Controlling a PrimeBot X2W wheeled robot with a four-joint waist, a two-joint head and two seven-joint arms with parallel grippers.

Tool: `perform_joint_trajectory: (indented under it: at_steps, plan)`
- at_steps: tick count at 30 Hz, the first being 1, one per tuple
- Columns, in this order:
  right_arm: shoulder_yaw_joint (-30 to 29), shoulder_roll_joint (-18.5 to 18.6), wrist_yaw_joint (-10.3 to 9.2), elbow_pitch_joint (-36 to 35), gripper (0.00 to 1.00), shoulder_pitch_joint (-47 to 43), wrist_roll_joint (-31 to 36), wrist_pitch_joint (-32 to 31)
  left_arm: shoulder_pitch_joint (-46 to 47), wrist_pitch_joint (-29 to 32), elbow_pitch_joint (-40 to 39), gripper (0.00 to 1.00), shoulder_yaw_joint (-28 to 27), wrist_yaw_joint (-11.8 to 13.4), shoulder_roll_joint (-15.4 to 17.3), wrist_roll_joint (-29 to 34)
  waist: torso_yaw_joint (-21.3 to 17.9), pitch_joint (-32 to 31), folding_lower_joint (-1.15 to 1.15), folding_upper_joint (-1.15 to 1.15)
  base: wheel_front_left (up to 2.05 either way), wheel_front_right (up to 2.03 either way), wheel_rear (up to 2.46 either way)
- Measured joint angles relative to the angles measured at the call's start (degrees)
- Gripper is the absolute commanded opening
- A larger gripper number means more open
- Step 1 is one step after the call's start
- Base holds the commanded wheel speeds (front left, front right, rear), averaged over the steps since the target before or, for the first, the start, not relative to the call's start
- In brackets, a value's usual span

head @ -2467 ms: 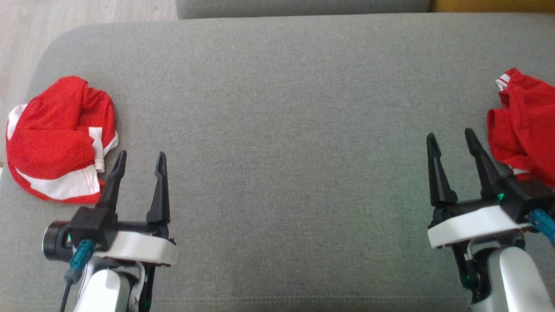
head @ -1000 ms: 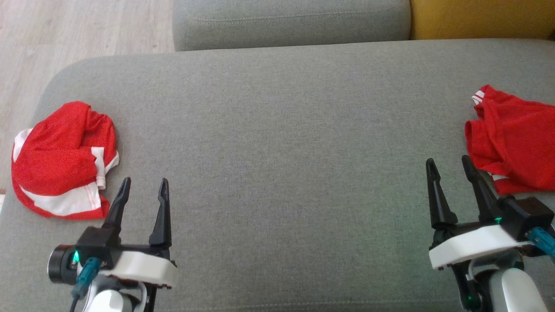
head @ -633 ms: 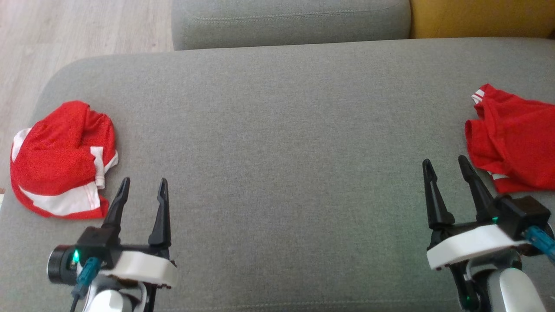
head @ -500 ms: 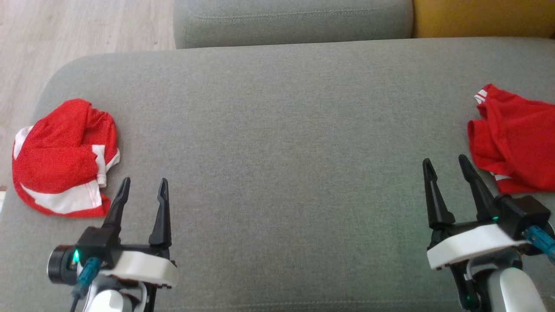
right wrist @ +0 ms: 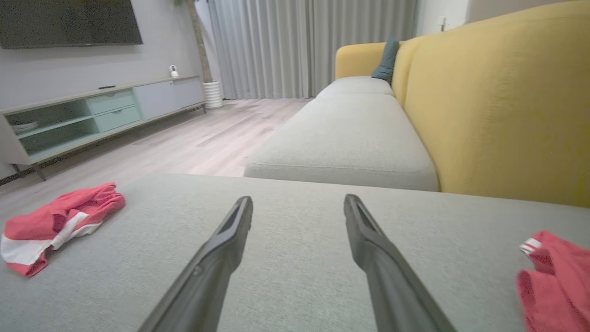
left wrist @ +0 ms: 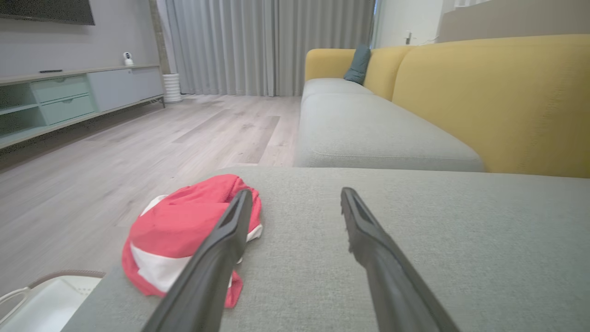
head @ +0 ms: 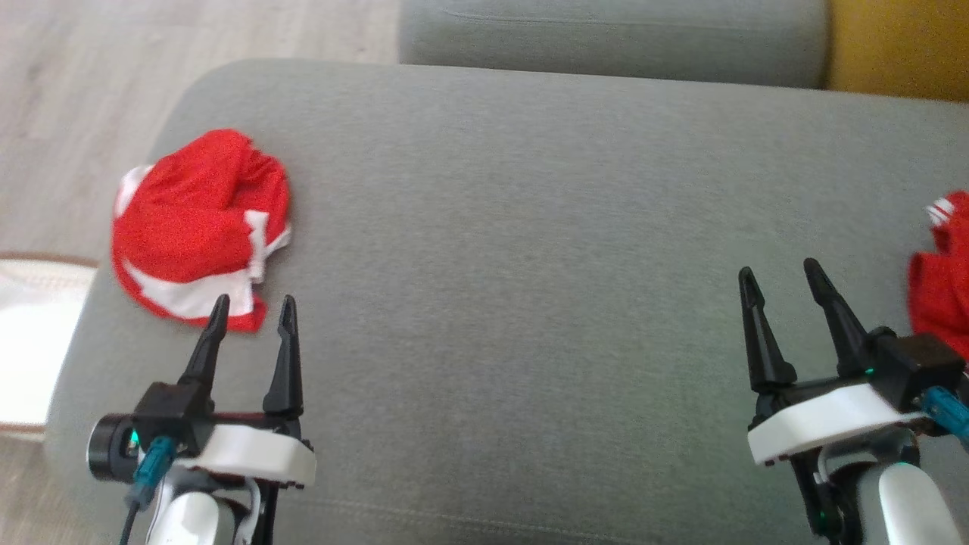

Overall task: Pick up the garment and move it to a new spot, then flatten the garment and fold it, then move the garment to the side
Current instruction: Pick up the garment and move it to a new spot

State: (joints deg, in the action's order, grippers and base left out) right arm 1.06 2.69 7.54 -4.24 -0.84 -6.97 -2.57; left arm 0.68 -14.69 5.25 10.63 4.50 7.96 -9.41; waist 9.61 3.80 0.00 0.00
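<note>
Both my grippers stand with fingers apart, holding nothing: left gripper (head: 254,300) at the frame's lower left, right gripper (head: 778,267) at the lower right. A crumpled red-and-white garment (head: 197,227) lies at the upper left on the grey cushion (head: 515,227), just past my left fingertips. A second red garment (head: 939,295) sits at the right edge, near my right gripper.

Long black tapered fingers (head: 285,363), white wrist housings (head: 253,458), teal cable plugs (head: 149,463), green lights (head: 133,437)
</note>
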Motion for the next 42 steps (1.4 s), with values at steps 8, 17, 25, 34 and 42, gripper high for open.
perform_joint_trajectory:
  at_steps: [8, 17, 25, 34, 42]
  plan:
    - [0.45, -0.01, 0.00, -1.13, 1.00, -1.20, 0.00, -0.96, 0.17, 0.00, 0.56, 1.00, -0.52, -0.51, -0.75, 0.27, 6.69, -1.18, 0.00, 0.00, 0.00, 0.00, 0.00]
    - [1.02, -0.02, 0.00, -1.24, 1.00, -2.12, -0.11, -1.07, 0.09, 0.00, 0.62, 1.00, -2.20, -0.98, -0.79, 1.53, 12.12, -2.37, 0.00, 0.00, 0.00, 0.00, 0.00]
    - [1.10, -0.02, 0.00, -1.24, 1.00, -2.13, -0.78, -1.07, -0.10, 0.00, 0.62, 1.00, -2.90, -1.53, -0.79, 1.88, 13.95, -2.89, 0.00, 0.00, 0.00, 0.00, 0.00]
    - [1.07, -0.02, 0.00, -1.23, 1.00, -2.13, -1.01, -1.07, -0.05, 0.00, 0.60, 1.00, -3.93, -3.25, -1.45, 2.19, 14.49, -1.95, 0.00, 0.00, 0.00, 0.00, 0.00]
    - [1.16, -0.02, 0.00, -2.63, 1.00, -1.57, 0.62, -3.33, 6.06, 0.00, 5.23, 1.00, -4.22, -5.65, -2.81, 1.18, 14.08, 1.64, 0.00, 0.00, 0.00, 0.00, 0.00]
